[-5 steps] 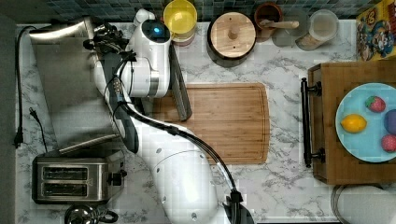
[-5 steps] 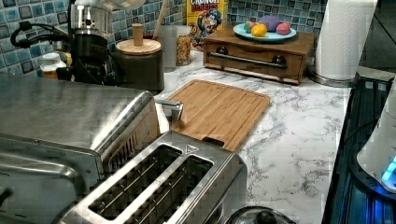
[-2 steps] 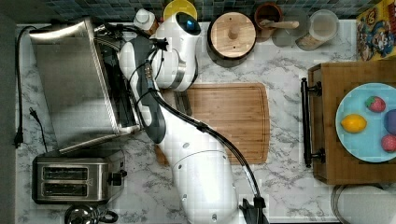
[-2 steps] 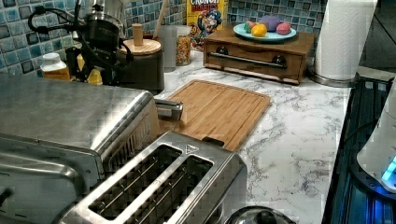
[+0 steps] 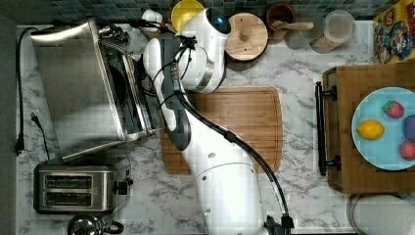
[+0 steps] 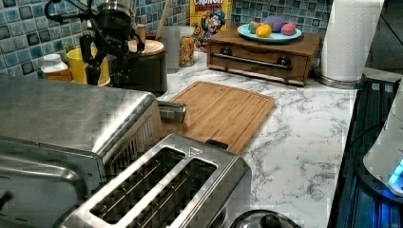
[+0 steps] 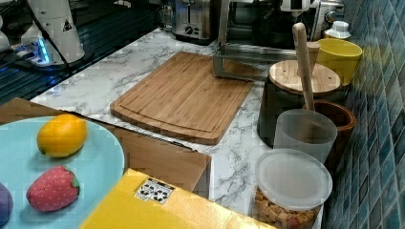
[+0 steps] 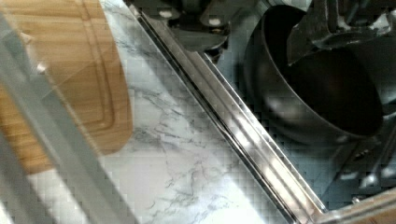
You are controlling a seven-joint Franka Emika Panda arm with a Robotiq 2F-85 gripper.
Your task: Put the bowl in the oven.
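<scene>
The black bowl [image 8: 322,98] lies inside the oven [image 5: 68,88], just past the hinge of the dropped glass door [image 5: 143,103]. In the top view the bowl [image 5: 117,84] shows as a dark arc in the oven's mouth. My gripper [image 8: 266,37] is open and is clear of the bowl's rim. Both of the fingers [image 8: 327,32] are outside the oven's mouth. In the left view the gripper [image 6: 107,66] hangs beyond the oven's [image 6: 71,114] far end, fingers apart.
A wooden cutting board [image 5: 235,122] lies in front of the open door. A two-slot toaster [image 5: 78,188] stands beside the oven. A yellow mug [image 5: 185,12] and a dark pot with a wooden lid [image 5: 247,34] stand behind the arm. A wooden box [image 5: 342,127] with a blue plate is at the top view's right.
The arm has swung toward the top view's right, off the oven door. The oven's mouth and the bowl inside it are now uncovered. In the left view the gripper has shifted slightly right.
</scene>
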